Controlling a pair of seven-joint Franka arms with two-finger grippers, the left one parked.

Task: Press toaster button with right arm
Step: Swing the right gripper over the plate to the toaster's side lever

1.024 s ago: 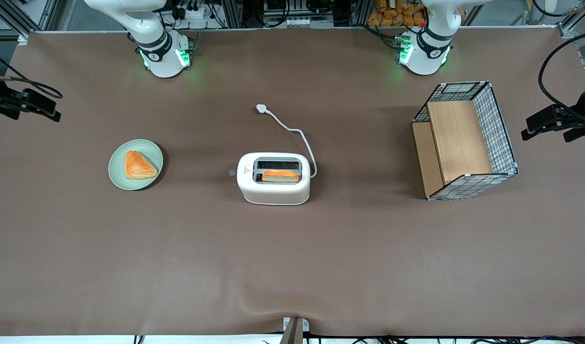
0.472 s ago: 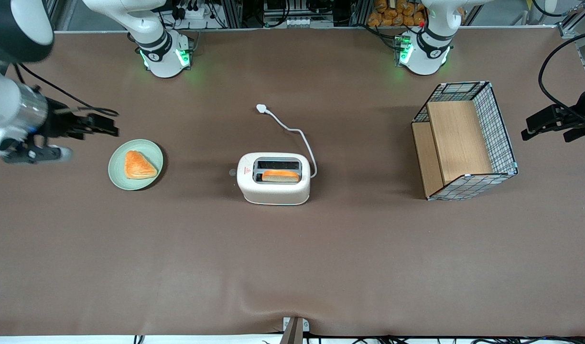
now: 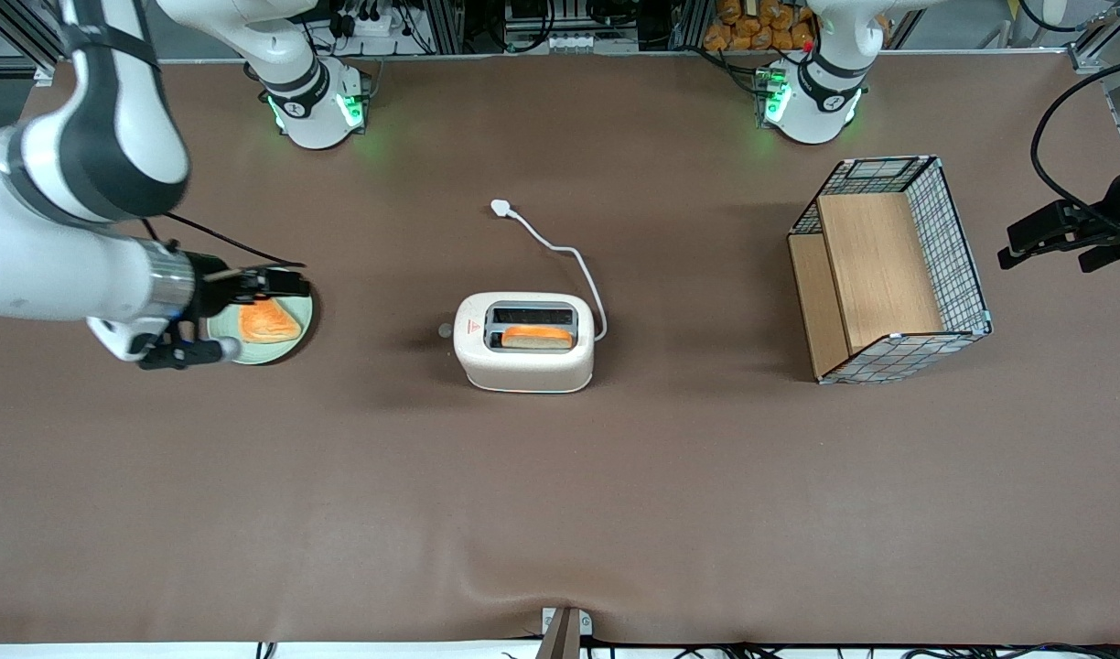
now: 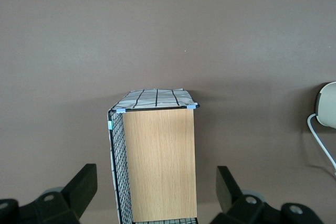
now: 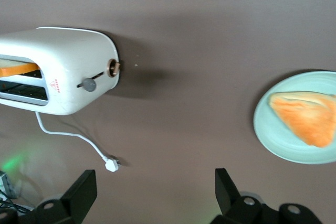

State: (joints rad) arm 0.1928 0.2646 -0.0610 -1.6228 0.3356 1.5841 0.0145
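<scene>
The white two-slot toaster point(image 3: 523, 352) stands mid-table with a slice of toast in the slot nearer the front camera. The toaster button point(image 3: 445, 329) is a small grey knob on the narrow end that faces the working arm's end of the table. It also shows in the right wrist view point(image 5: 89, 84), beside a copper-ringed dial. The right arm point(image 3: 66, 265) reaches in high above the table. My gripper point(image 3: 249, 286) overlaps the green plate in the front view, well short of the toaster. Its fingers point(image 5: 84, 184) stand wide apart, open and empty point(image 5: 155, 182).
A green plate point(image 3: 290, 343) with a triangular pastry point(image 5: 304, 116) lies toward the working arm's end. The white plug point(image 3: 500, 208) and its cord lie farther from the front camera than the toaster. A wire basket with a wooden shelf point(image 3: 889, 265) stands toward the parked arm's end.
The right arm has swung in from the working arm's end of the table toward the toaster and now overlaps the plate. The toaster, plate and basket have not moved.
</scene>
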